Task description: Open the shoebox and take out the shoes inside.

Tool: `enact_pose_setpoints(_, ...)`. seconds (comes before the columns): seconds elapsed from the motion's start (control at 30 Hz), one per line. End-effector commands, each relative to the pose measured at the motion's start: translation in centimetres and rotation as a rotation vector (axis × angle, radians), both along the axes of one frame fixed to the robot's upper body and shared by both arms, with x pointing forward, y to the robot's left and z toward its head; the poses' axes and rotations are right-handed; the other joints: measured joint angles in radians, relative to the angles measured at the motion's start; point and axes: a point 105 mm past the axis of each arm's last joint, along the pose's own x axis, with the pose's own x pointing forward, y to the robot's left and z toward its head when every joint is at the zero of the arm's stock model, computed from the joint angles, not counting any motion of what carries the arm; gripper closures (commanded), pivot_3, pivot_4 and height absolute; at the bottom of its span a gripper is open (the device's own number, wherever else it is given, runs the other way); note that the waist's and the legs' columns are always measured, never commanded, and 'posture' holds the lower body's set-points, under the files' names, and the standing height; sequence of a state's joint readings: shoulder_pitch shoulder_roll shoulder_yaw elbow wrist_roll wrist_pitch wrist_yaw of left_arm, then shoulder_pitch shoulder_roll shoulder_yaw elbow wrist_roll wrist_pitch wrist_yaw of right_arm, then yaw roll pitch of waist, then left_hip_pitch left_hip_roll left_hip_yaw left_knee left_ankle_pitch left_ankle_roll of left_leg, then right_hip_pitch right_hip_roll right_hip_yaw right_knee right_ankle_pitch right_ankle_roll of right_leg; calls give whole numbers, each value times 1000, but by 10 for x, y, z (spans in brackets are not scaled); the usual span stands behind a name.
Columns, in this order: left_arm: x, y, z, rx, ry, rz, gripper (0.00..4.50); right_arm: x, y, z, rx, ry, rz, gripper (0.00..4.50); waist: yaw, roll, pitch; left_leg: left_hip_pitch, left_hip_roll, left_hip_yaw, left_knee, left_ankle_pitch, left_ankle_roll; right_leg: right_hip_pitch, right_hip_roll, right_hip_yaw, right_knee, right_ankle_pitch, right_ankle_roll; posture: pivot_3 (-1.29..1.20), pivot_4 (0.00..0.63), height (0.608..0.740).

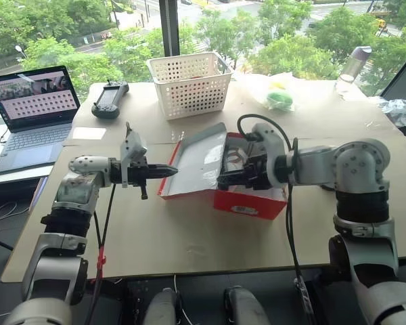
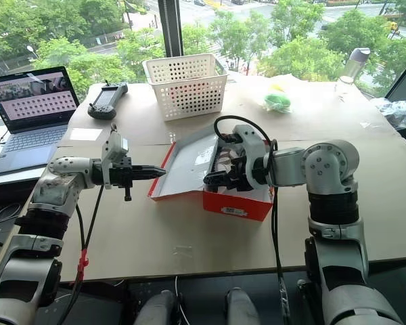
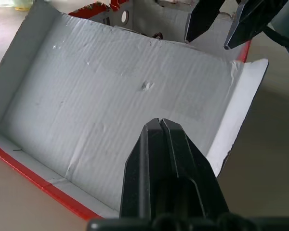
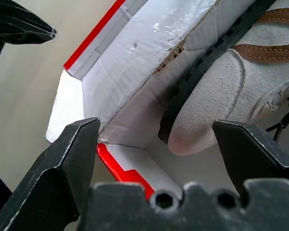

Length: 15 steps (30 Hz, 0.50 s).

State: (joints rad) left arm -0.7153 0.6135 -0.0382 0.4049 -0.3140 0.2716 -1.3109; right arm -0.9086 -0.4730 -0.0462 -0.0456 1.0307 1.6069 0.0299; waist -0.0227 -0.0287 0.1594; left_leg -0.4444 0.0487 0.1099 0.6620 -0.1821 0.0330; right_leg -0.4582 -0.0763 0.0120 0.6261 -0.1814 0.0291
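The shoebox [image 1: 247, 196] sits at the table's [image 1: 189, 237] centre, lid [image 1: 199, 159] swung open to the left, grey-white inside facing up. Your left gripper [image 1: 168, 170], jaws together, points right at the lid's left edge. Your right gripper [image 1: 223, 181], jaws wide apart and holding nothing, hangs over the box's near-left corner. A shoe [image 4: 231, 86] lies inside, just beyond the right fingers [image 4: 62, 163].

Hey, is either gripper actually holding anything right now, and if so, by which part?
Nothing is held. The left gripper is shut on nothing, beside the shoebox lid. The right gripper hangs open over a shoe in the box, gripping nothing.
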Motion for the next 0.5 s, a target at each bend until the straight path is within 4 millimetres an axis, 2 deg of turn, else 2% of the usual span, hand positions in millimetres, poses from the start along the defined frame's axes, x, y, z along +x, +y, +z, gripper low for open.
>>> enact_pose_setpoints(0.03,-1,2,13,-10,-41,7,4500,6,-6,-2,-28,-7,-53,61,-1,0,0,0,0,0,0,0,0,0,0,0,0,0,0,0,150,733)
enact_pose_setpoints(0.33,-2,3,13,-11,-41,12,4500,22,-17,-29,-80,21,-161,61,-3,0,0,0,0,0,0,0,0,0,0,0,0,0,0,0,150,733)
enact_pose_setpoints(0.5,-2,4,14,-11,-43,16,4500,24,-17,-34,-69,28,-168,61,-3,0,0,0,0,0,0,0,0,0,0,0,0,0,0,0,150,733)
